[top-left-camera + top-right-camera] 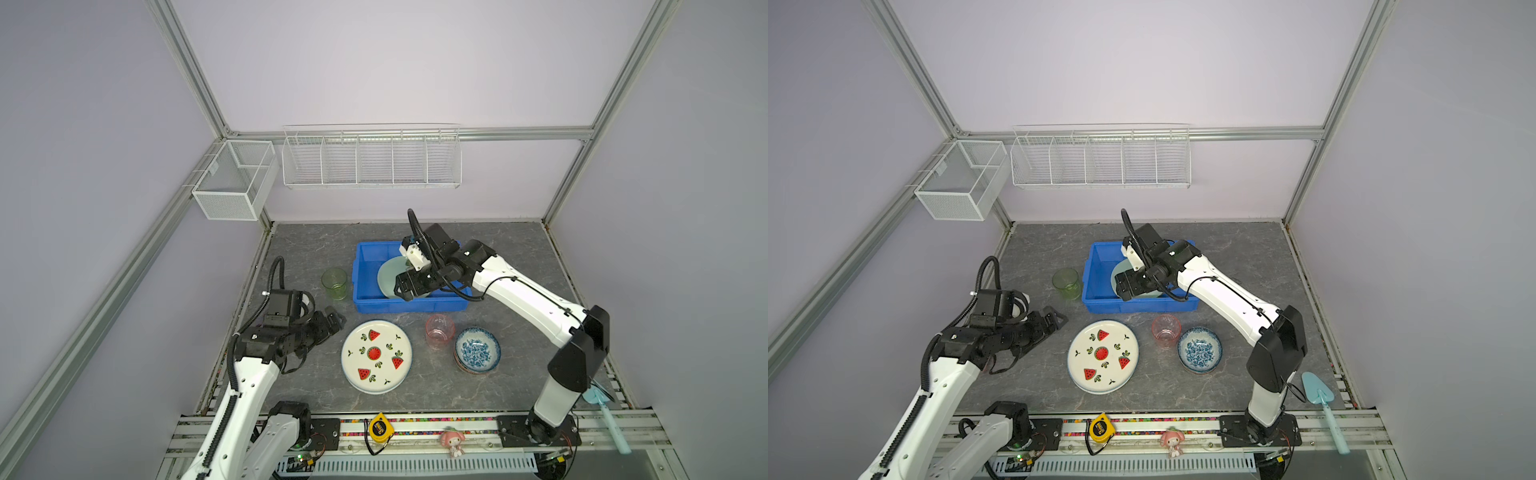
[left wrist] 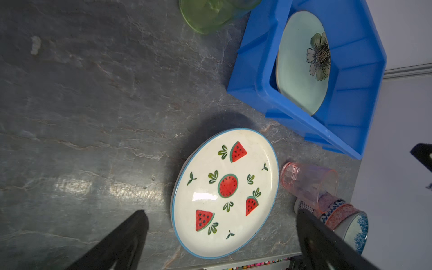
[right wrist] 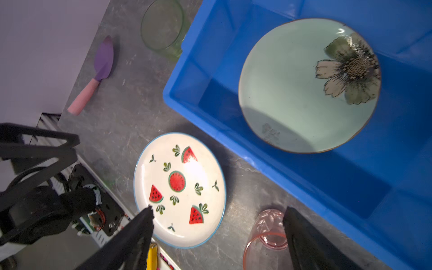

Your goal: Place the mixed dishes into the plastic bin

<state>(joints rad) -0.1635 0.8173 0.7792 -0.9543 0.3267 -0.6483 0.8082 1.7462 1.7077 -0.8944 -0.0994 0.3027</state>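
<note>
The blue plastic bin (image 1: 411, 305) stands at the back middle of the table, and a pale green flower plate (image 3: 292, 93) lies in it. My right gripper (image 1: 403, 291) hangs open and empty over the bin's near side, above that plate. In front of the bin lies the watermelon plate (image 1: 376, 356). To its right stand a pink cup (image 1: 439, 330) and stacked patterned bowls (image 1: 477, 350). A green cup (image 1: 334, 282) stands left of the bin. My left gripper (image 1: 337, 320) is open and empty, just left of the watermelon plate.
One white wire basket hangs on the back wall and another on the left wall. A purple spatula (image 3: 102, 60) lies at the table's left edge and a light-blue spatula (image 1: 1320, 395) at the front right. A yellow tape measure (image 1: 379, 428) and a small doll (image 1: 451, 442) sit on the front rail.
</note>
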